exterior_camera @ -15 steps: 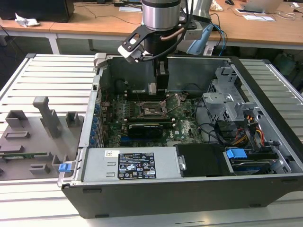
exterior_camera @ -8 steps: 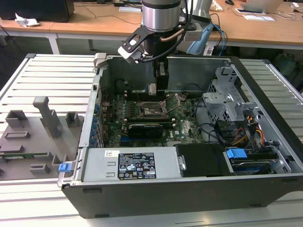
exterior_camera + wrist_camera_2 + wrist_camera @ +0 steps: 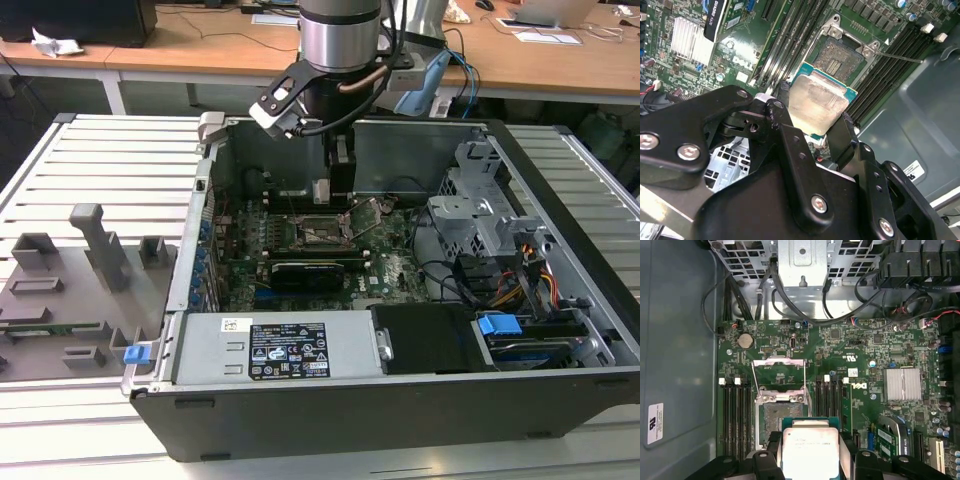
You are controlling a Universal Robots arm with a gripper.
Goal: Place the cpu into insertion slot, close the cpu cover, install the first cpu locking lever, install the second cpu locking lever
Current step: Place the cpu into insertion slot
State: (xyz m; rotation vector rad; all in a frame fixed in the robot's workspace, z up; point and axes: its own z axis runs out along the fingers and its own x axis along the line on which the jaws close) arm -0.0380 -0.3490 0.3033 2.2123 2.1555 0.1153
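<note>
My gripper (image 3: pixel 816 111) is shut on the cpu (image 3: pixel 817 102), a silvery square chip with a green rim, pinched by its two side edges between black fingers (image 3: pixel 784 95). In the first wrist view the cpu (image 3: pixel 810 444) hangs partly over the near edge of the bare insertion slot (image 3: pixel 776 421). The cpu cover (image 3: pixel 779 374) stands flipped open beyond the slot. A thin locking lever (image 3: pixel 900 58) sticks out beside the slot (image 3: pixel 842 56). In the exterior view the gripper (image 3: pixel 335 188) hovers inside the computer case just above the slot (image 3: pixel 318 233).
Memory slots (image 3: pixel 736 415) flank the socket on both sides. A black graphics card (image 3: pixel 310 272) lies in front of it, with the power supply (image 3: pixel 280 345) nearer. A drive cage (image 3: pixel 480 215) and cables fill the exterior view's right. Grey fixtures (image 3: pixel 100 245) stand outside the case.
</note>
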